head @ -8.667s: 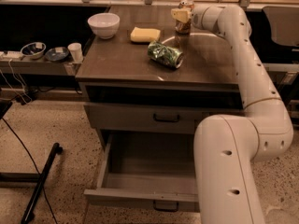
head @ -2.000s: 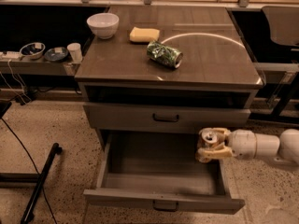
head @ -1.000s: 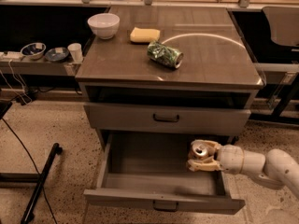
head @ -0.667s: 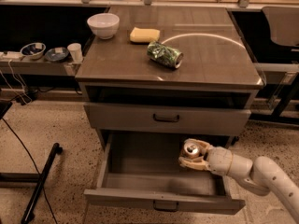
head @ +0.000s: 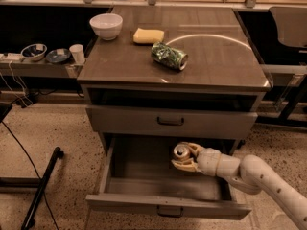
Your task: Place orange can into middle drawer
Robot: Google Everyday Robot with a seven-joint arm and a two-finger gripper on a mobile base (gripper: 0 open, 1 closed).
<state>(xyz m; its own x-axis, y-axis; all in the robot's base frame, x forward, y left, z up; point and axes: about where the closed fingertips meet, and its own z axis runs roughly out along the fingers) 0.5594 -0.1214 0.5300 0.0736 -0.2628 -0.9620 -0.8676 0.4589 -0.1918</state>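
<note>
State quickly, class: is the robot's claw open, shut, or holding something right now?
The claw: shut on the small orange-brown metal can, low inside the open wide grey drawer.

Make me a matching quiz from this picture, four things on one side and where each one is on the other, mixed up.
Things:
1. orange can
2. green can
3. white bowl
4. gripper

Places:
A. back left of the cabinet top
B. lying on its side on the cabinet top
C. held inside the open middle drawer
D. reaching into the drawer from the right

Pairs: 1-C, 2-B, 3-A, 4-D
</note>
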